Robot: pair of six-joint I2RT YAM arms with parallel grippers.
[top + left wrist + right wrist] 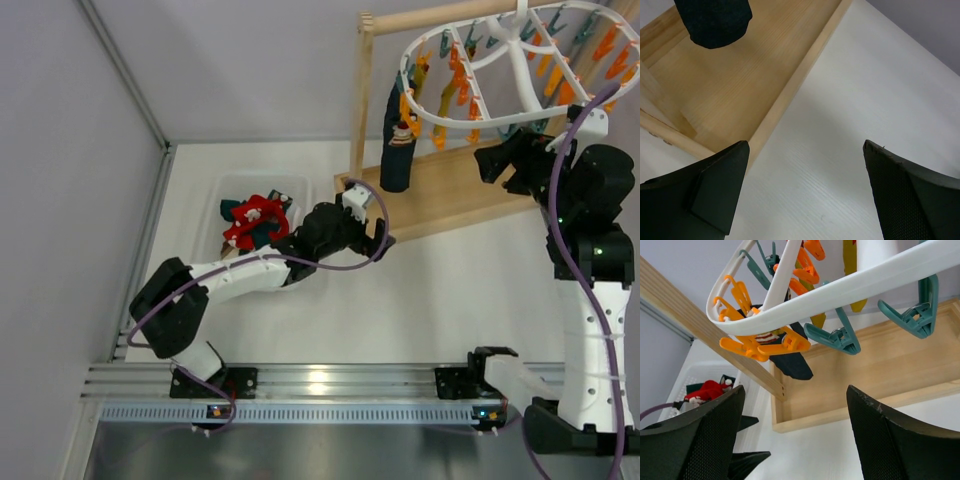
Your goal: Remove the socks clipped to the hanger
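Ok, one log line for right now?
left pincer open, empty, near hanging dark sock | right pincer open, empty, under hanger | socks in bin

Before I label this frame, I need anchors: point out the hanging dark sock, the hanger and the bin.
dark sock (pixel 396 165), top view, its lower half
hanger (pixel 865 284), right wrist view, its white rim
bin (pixel 212 205), top view, its left wall

One hanger (pixel 840 290), one wooden stand (pixel 450 200), one bin (pixel 210 225), one clipped dark sock (pixel 396 150)

Bright even light, soft shadows, sharp focus
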